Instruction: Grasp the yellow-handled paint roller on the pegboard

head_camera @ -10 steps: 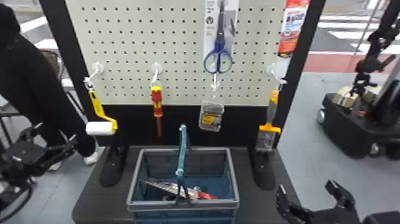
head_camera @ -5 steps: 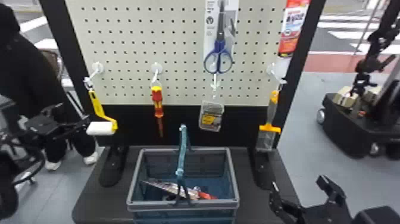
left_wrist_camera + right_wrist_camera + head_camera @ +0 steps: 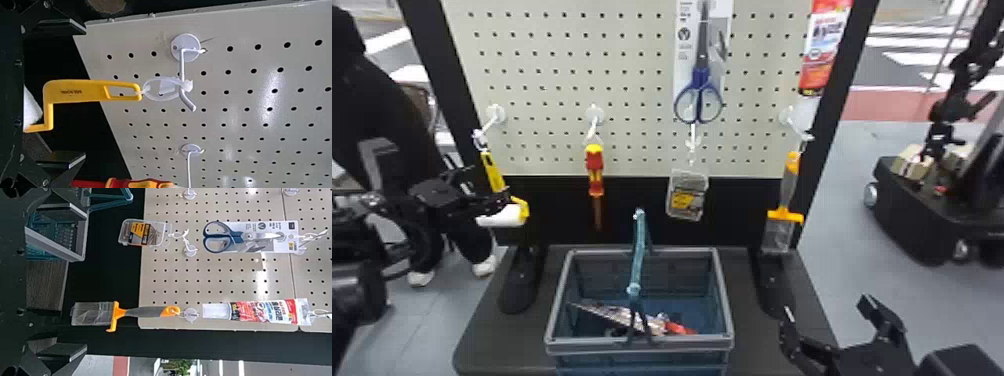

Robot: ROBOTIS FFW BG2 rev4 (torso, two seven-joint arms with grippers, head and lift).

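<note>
**newbie:** So how much room is there around the paint roller (image 3: pixel 493 172)?

**tinkerer:** It hangs at the pegboard's (image 3: pixel 632 75) left edge, with open floor beside it and a screwdriver (image 3: pixel 594 170) near. The left gripper (image 3: pixel 474 197) has its fingers spread wide with the white roller head between them, nothing clamped. The right gripper (image 3: pixel 837 325) sits low by the table (image 3: pixel 497 345) corner, also spread.

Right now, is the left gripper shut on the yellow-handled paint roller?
No: the fingers of the left gripper stand wide apart on either side of the paint roller.
</note>
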